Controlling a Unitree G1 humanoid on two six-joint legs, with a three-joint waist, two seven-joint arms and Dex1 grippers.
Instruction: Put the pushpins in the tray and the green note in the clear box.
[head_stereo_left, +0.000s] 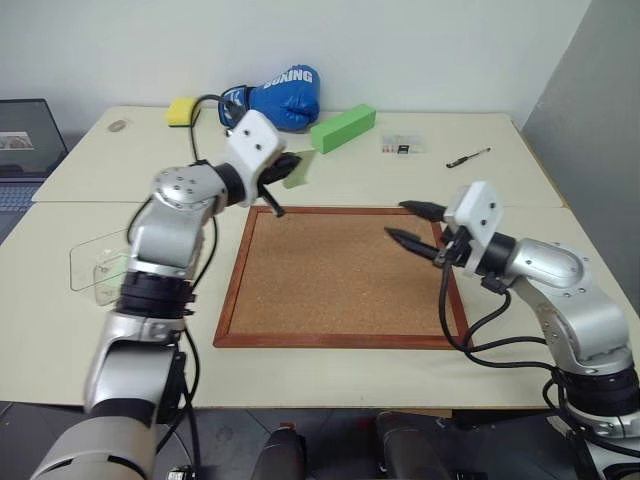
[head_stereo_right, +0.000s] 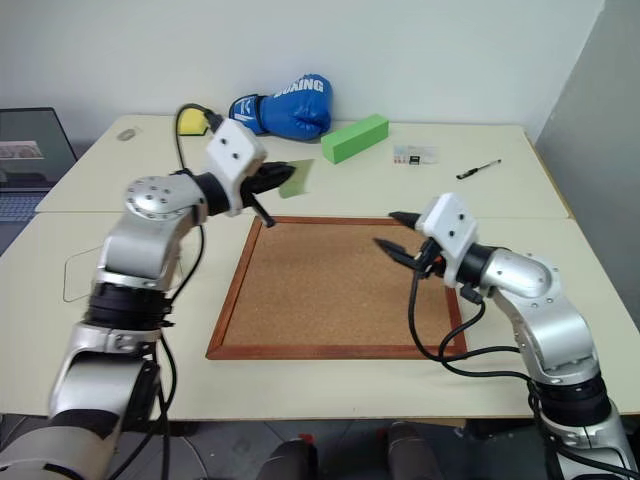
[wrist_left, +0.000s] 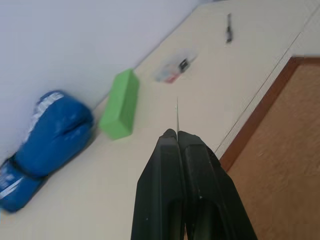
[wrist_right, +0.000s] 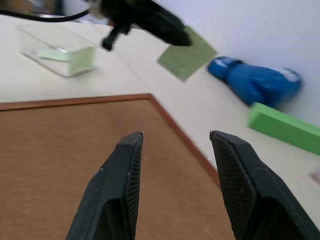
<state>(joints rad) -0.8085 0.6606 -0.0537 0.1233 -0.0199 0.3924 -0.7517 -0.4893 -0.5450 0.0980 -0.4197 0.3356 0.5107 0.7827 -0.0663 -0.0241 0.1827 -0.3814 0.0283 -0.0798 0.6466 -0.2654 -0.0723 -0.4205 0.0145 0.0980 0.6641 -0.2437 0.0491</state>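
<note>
Above the bench beside the corkboard (head_stereo_left: 340, 277), the left pincer (head_stereo_right: 285, 178) pinches the green note (head_stereo_right: 297, 178) by one edge (thin, limp paper, likely to flutter), while the right pincer (head_stereo_left: 415, 225) hangs parted and empty, clear box (head_stereo_left: 100, 265) well apart.

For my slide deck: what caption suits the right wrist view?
Open right claw over the wood-framed corkboard; left claw pinches the pale green square paper note.
</note>
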